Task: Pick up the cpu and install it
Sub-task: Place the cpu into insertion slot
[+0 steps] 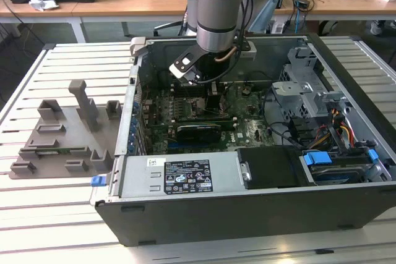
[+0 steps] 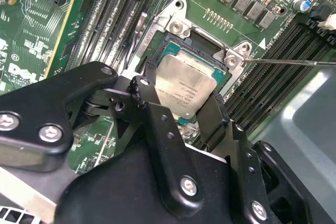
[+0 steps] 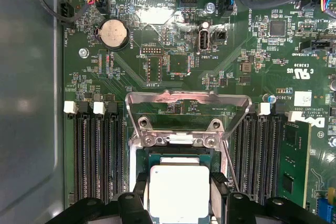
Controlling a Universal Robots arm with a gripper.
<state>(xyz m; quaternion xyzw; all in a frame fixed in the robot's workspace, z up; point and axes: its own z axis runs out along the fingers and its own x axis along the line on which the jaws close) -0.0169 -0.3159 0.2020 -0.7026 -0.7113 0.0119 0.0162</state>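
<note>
**A:** Where is the cpu [image 2: 185, 88] now?

**B:** In my gripper [image 2: 178, 95]. My fingers [image 2: 148, 103] are closed on two opposite edges of it, silver plate up, right over the open socket [image 2: 203, 43] on the board [image 3: 157, 40]. In the exterior view I'm reaching down into the case [image 1: 260, 221]

**A:** Is it seated?

**B:** I can't tell. In the second wrist view its corners look slightly turned against the socket's edges, and I can't see whether the underside touches anything

**A:** So what makes this step go well?

**B:** As I judge it, squareness matters more than force. The chip's edges should run parallel to the socket walls and the plate should lie level, with no corner dipping first. The grip need only be firm enough to stop it slipping, since squeezing gains nothing

**A:** Anything in the way?

**B:** The frame [image 3: 186, 100] is swung up, clear of the opening, and the lever [image 2: 289, 62] sticks out just beside the socket. The slots [image 2: 105, 24] flank it closely on both sides, so my fingers have little room there
</note>
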